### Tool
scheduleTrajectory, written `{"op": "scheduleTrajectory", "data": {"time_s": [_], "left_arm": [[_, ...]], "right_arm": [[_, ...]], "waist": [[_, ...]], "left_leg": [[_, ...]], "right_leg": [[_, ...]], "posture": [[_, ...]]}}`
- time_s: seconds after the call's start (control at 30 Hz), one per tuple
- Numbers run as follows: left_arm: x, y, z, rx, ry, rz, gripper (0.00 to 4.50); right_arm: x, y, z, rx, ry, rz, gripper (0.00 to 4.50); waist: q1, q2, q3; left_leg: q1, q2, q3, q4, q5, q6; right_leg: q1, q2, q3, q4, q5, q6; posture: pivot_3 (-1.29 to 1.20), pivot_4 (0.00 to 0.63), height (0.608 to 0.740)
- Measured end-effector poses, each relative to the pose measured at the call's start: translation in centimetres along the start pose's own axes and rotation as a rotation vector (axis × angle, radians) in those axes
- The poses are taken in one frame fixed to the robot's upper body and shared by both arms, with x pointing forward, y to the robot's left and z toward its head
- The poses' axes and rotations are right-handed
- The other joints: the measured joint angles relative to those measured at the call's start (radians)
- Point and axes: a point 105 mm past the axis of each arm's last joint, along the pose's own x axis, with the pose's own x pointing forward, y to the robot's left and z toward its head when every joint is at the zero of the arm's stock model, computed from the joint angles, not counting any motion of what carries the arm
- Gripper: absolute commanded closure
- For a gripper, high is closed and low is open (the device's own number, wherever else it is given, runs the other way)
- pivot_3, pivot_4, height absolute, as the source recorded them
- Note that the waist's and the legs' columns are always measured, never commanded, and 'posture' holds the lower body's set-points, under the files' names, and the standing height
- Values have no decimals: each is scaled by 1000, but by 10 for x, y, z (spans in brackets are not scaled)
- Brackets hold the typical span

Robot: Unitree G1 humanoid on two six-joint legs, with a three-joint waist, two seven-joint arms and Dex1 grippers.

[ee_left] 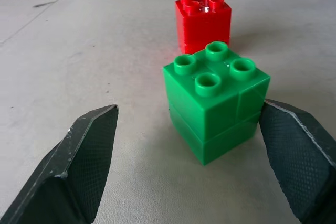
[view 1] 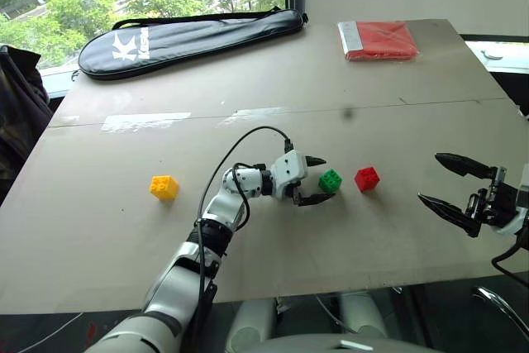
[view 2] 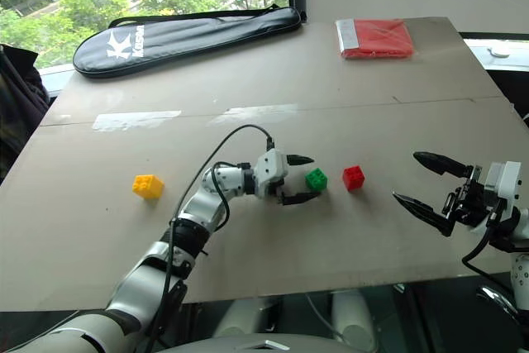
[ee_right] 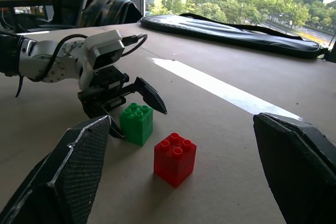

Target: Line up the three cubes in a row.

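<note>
Two cubes, green (view 1: 331, 179) and red (view 1: 367, 178), sit mid-frame; the yellow cube (view 1: 164, 187) waits far left; both the left gripper (view 1: 315, 179) and the right gripper (view 1: 446, 181) have fingers apart.

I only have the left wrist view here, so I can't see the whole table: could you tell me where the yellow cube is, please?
Observer: The yellow cube sits far off on the robot's left, well apart from the green cube and the red cube, which stand close together.
Operator: Thank you. Where is the other arm?
Observer: The right gripper hangs open off to the right of the red cube, holding nothing.
Operator: And how does my gripper look from above?
Observer: The left gripper is open, with the green cube just at its fingertips.
</note>
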Motion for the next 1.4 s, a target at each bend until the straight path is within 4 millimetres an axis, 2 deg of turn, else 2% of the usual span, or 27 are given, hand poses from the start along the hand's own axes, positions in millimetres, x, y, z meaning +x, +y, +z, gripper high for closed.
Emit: {"op": "scheduleTrajectory", "data": {"time_s": [0.33,0.4,0.47,0.57,0.6,0.77,0.87,1.03,1.23,1.4], "left_arm": [[7,-11,2,-54,84,172,268],[10,-12,3,-57,104,199,771],[10,-12,2,-71,113,216,1562],[9,-11,1,-72,116,223,3029],[8,-11,1,-72,116,220,3254],[6,-16,2,-44,109,125,3217],[4,-21,2,-41,89,13,3217],[4,-14,1,11,90,-119,3217],[11,-1,1,3,101,-118,3217],[14,1,1,-3,100,-84,3217]], "right_arm": [[-3,-3,-3,-6,5,-13,0],[-3,-4,-3,-8,2,-15,0],[-2,-5,-1,-14,-2,-13,0],[-1,-6,-1,-19,-4,-12,0],[-1,-6,-1,-19,-3,-13,0],[-1,-6,-1,-22,-2,-12,0],[0,-7,-1,-24,-1,-11,0],[1,-6,-2,-23,6,-7,0],[0,-5,-3,-19,11,-5,0],[-2,-3,-6,-4,19,-2,0]], "waist": [[1,1,0],[2,1,0],[3,1,-1],[4,1,-1],[3,1,-1],[2,1,-1],[1,1,-1],[-2,1,-1],[0,1,0],[0,1,0]], "left_leg": [[1,0,0,0,0,0],[1,-1,0,0,0,0],[1,-1,-1,0,0,0],[1,-1,0,0,0,0],[1,-1,0,0,0,0],[1,-1,1,0,0,0],[1,-1,3,0,0,0],[1,-1,5,0,0,0],[0,-1,5,1,0,0],[1,-1,5,1,0,0]], "right_leg": [[0,0,0,0,0,0],[0,0,0,0,0,0],[1,0,0,0,0,0],[1,0,0,0,0,0],[1,0,0,0,0,0],[1,0,0,0,0,0],[1,0,0,0,0,0],[1,0,0,0,0,0],[1,0,-1,0,0,0],[1,0,-1,0,0,0]], "posture": [[0,150,732],[0,150,732],[0,150,732],[0,150,732],[0,150,732],[0,150,732],[0,150,732],[0,150,732],[0,150,732],[0,150,732]]}}
